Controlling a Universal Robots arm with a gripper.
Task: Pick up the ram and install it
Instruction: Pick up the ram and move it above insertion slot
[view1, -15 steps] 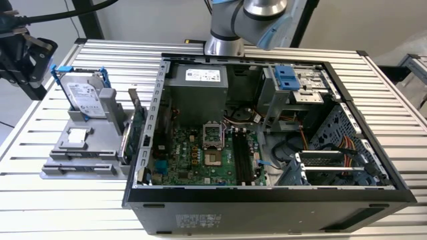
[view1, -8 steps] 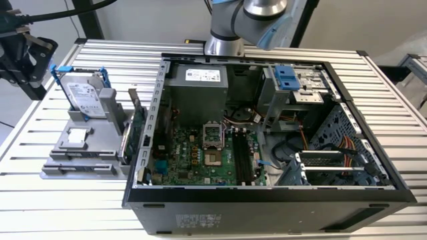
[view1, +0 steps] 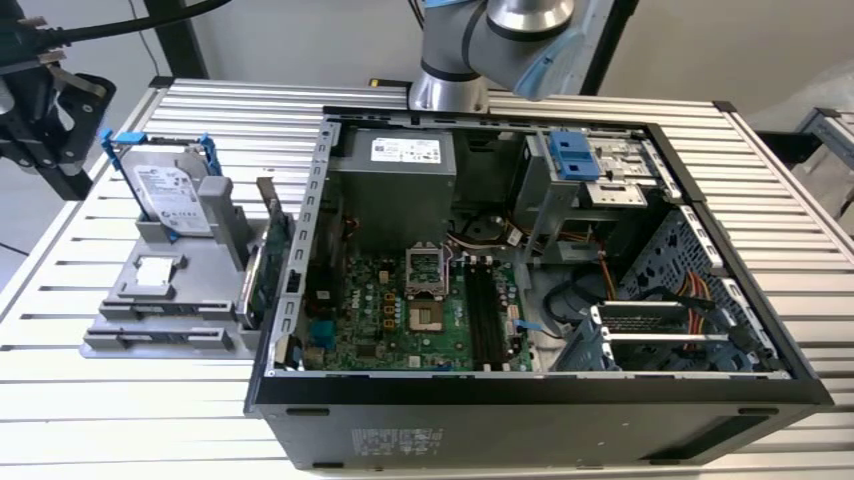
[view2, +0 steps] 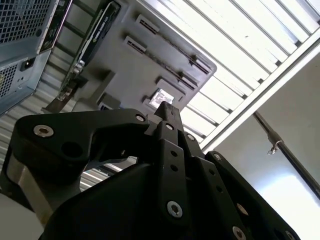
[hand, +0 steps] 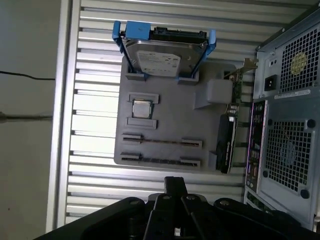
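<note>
Exterior view: a ribbed aluminium table (view1: 120, 410) carries an open black steel computer case (view1: 534, 400) lying on its side. Inside the case are a green motherboard (view1: 374, 320) with long black memory slots (view1: 483, 320) and a grey box-shaped power supply (view1: 400, 180) bearing a white label too small to read. Toward the table's edge on the exterior view's left sits a flat grey plastic holder tray (view1: 107, 345). In it stand a silver hard drive in a blue frame (view1: 174, 190), white-labelled, a small square processor chip (view1: 156, 270) and a large green expansion card (view1: 267, 270) on edge beside the case wall. The silver robot arm (view1: 447, 80) rises from the table's far edge.

Second wrist view: the black metal gripper (view2: 167, 107), with bolted linkages, has its jaws drawn together with nothing between them. It hangs well above the holder tray (view2: 130, 75).

First wrist view: the gripper (hand: 175, 184) is empty, its jaws together, over the table slats near the tray's edge. The ram (hand: 162, 141) stands on edge in a long tray slot between grey end brackets, seen as a thin dark line apart from the gripper. A parallel slot lies just beside it; what it holds cannot be told.
</note>
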